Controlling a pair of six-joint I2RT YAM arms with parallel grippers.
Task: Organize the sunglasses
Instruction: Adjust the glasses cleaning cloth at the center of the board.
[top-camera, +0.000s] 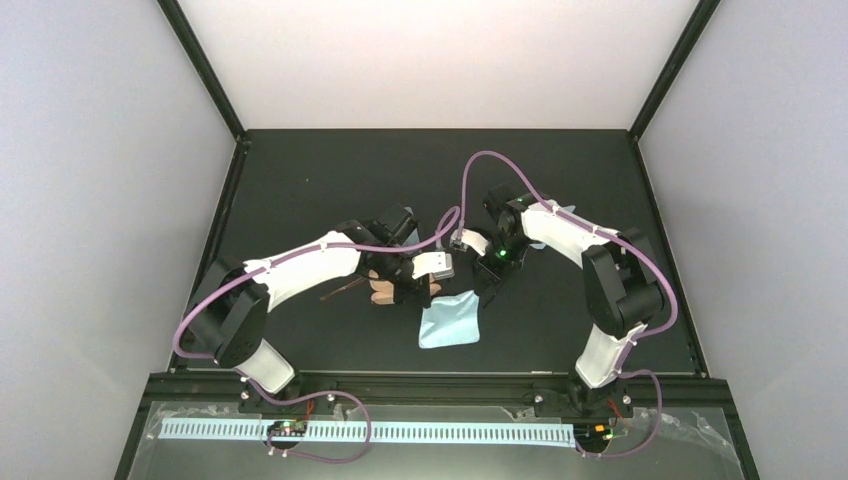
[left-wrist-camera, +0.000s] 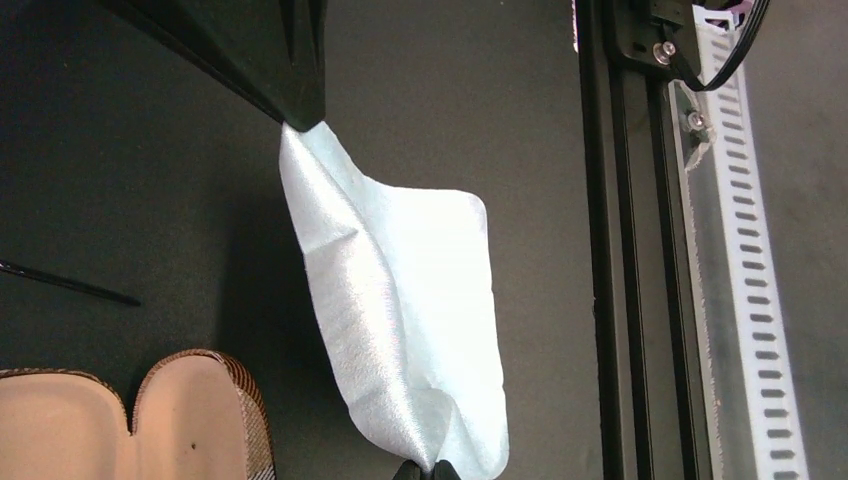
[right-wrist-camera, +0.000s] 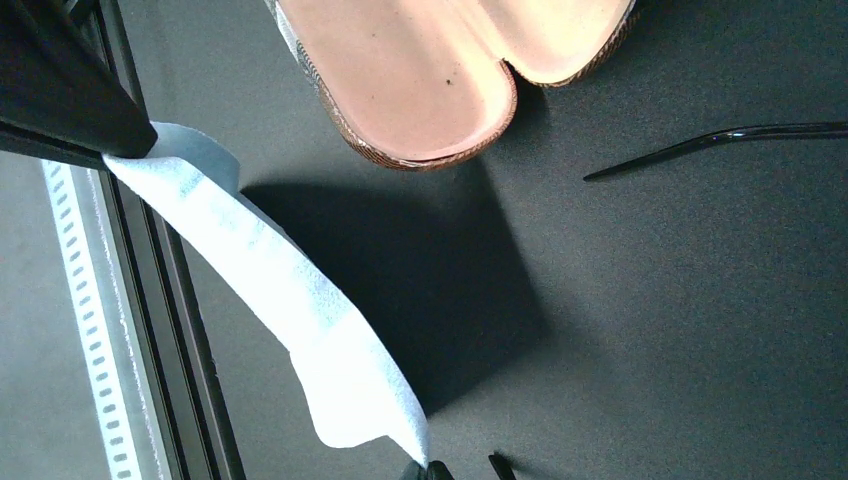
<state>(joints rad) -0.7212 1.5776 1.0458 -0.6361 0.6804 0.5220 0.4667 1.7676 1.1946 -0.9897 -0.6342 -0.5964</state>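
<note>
A light blue cloth hangs stretched between both grippers above the table. My left gripper is shut on one corner of the cloth. My right gripper is shut on the neighbouring corner of the cloth. Of the sunglasses, only a thin dark arm shows, lying on the mat beside the open tan case. The same sunglasses arm appears in the left wrist view, and it looks black. The rest of the sunglasses is hidden under the left arm.
The open tan case with its plaid edge lies under the left wrist. A bit of another light blue cloth peeks out behind the right arm. The table's near rail runs close to the hanging cloth.
</note>
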